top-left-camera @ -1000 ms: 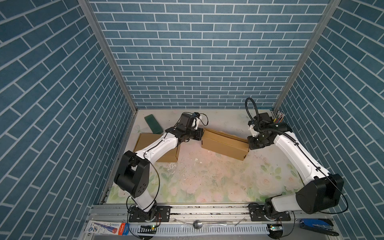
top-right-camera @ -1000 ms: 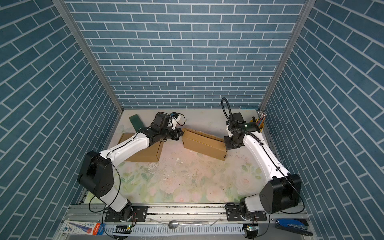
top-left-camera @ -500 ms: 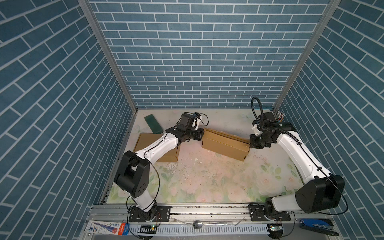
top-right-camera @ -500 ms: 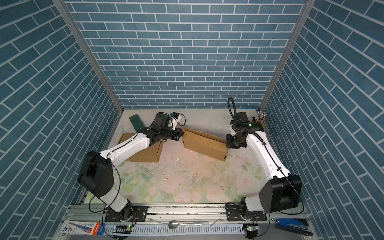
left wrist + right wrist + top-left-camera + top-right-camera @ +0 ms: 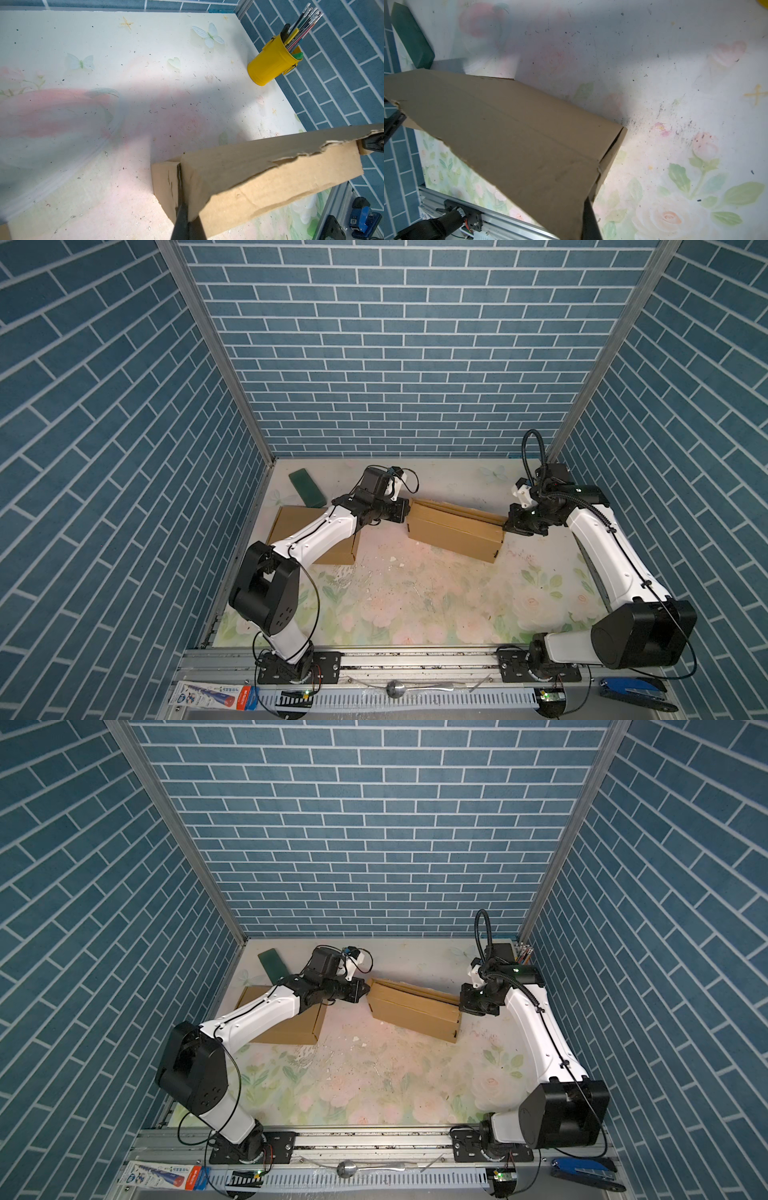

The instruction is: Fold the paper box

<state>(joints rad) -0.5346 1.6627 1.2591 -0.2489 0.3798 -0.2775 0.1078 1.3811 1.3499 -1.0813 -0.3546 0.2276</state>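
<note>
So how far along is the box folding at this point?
Done: the paper box already stands as a long, closed-looking carton on the table. In hand: the left jaws and right jaws are shut on its opposite ends. Left: its end flap in the right wrist view gapes slightly, and layers along the back edge look loose.

In wrist views, the paper box hides most of the jaws.

On the pale flowered desk a long brown cardboard box lies slanted between the left gripper, its jaws closed on the left end, and the right gripper, closed on the right end, while a flat brown cardboard piece lies farther left.
</note>
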